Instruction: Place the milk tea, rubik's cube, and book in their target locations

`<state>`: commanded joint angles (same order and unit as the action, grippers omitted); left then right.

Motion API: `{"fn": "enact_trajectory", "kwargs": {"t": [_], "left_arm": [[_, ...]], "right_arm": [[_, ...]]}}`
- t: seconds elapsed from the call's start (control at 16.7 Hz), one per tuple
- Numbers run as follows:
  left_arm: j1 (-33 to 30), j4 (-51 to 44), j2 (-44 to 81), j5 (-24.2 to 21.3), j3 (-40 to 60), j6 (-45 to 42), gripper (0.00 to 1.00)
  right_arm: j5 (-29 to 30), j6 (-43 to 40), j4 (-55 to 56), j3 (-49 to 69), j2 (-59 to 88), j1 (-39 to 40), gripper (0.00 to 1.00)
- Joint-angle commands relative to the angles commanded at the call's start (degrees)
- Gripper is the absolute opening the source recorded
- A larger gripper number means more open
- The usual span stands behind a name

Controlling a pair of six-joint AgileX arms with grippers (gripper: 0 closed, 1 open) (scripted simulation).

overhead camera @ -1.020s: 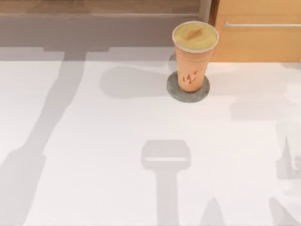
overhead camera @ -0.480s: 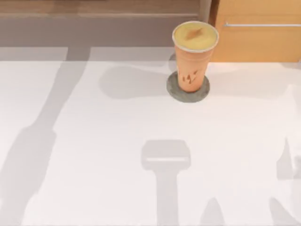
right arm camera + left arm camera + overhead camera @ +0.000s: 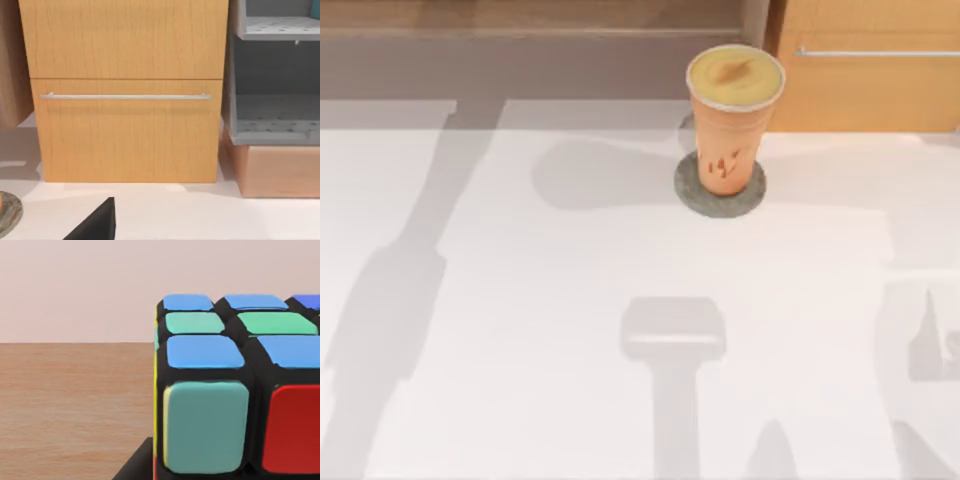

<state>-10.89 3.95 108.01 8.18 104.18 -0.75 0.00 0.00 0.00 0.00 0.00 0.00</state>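
Left gripper: jaw state cannot be told; a dark edge low in the left wrist view may belong to it, and the rubik's cube sits immediately in front of the wrist camera, upright, over a brown wooden surface. Whether the cube is held or merely resting cannot be told. Right gripper: jaw state likewise cannot be told; a dark wedge sits at the lower edge of the right wrist view, facing an orange-wood cabinet with a long metal drawer handle, beside which stands a grey open shelf unit. Taking the cabinet as landmark in the top view, the milk tea stands upright just beside the cabinet's left edge, seated on a round grey coaster on the white table. Handling, as a judgement: the cube is rigid, light and smooth-faced, best taken on two opposite flat faces, squarely, so it cannot twist out. The cup is tall, tapered and probably top-heavy and thin-walled; a mid-height grip with modest pressure would suit, kept vertical.
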Motion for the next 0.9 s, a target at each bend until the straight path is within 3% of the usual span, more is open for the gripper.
{"fn": "enact_trajectory", "kwargs": {"t": [0.12, 0.9], "left_arm": [[0.0, 0.0, 0.0, 0.0, 0.0, 0.0, 0.0], [0.0, 0.0, 0.0, 0.0, 0.0, 0.0, 0.98]], "right_arm": [[0.0, 0.0, 0.0, 0.0, 0.0, 0.0, 1.0], [0.0, 0.0, 0.0, 0.0, 0.0, 0.0, 1.0]]}}
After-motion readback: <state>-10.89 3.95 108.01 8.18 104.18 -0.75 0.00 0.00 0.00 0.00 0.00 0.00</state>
